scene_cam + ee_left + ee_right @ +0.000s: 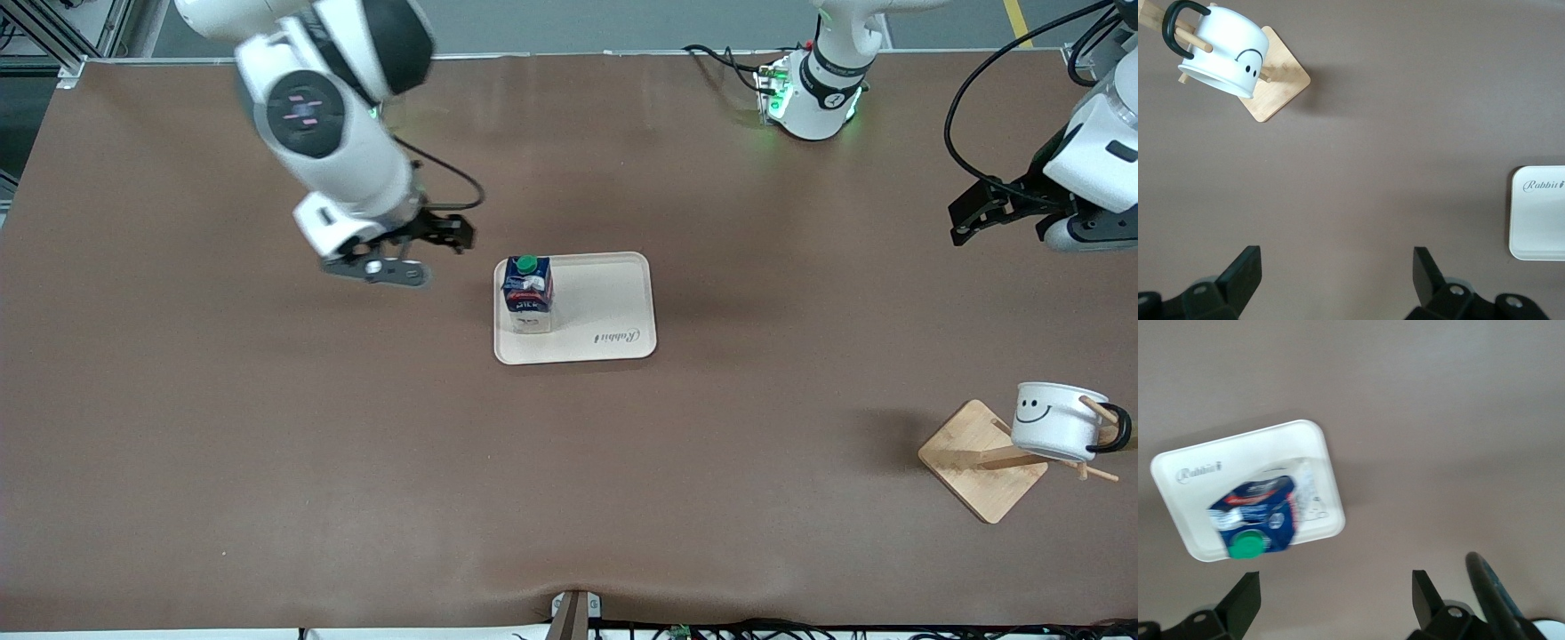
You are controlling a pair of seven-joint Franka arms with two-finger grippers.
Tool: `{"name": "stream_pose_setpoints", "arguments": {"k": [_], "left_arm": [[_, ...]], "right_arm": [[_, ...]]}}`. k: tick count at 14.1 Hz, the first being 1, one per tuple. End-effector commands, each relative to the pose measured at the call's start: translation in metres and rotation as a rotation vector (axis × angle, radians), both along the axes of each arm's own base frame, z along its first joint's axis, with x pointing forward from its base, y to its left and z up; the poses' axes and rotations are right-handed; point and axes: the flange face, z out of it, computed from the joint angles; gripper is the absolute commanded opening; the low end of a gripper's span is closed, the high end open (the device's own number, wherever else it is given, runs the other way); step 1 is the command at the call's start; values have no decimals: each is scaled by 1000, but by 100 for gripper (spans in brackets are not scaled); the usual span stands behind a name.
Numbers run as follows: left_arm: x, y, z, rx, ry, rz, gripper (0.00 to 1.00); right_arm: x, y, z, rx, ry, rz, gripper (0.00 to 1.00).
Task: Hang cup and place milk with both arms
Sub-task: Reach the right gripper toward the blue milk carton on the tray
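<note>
The milk (528, 293), a dark-blue carton with a green cap, stands upright on the cream tray (613, 311), at the tray's end toward the right arm. It also shows in the right wrist view (1258, 513) on the tray (1198, 480). My right gripper (449, 233) is open and empty over bare table beside the tray; its own view (1335, 581) shows nothing between the fingers. The cup (1058, 422), white with a smiley face, hangs by its handle on a peg of the wooden rack (969, 462). My left gripper (965, 218) is open and empty.
The brown table mat (356, 444) covers the whole table. The rack's base (1275, 93) stands near the left arm's end, nearer the front camera than the tray. Two tray corners show in the left wrist view. Cables (720, 62) lie by the left arm's base.
</note>
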Motion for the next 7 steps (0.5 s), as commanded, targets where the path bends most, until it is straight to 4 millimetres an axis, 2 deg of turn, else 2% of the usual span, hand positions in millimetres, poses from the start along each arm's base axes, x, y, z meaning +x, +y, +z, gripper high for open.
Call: {"name": "stream_pose_setpoints", "arguments": {"k": [1,3,4,7], "left_arm": [[1,1,8,15,-17,14,100],[1,1,8,14,-17,14,100],[1,1,8,12,-16,14,100],[0,0,9,8,-19,13,100]], "right_arm": [[-8,43,-29,13,-33,-56,100],[-17,75,-54,20,-58,-79,100],[-20,84,-62,19,-68,-89,100],[-29,96,-81,-62,-113,-17,100]]}}
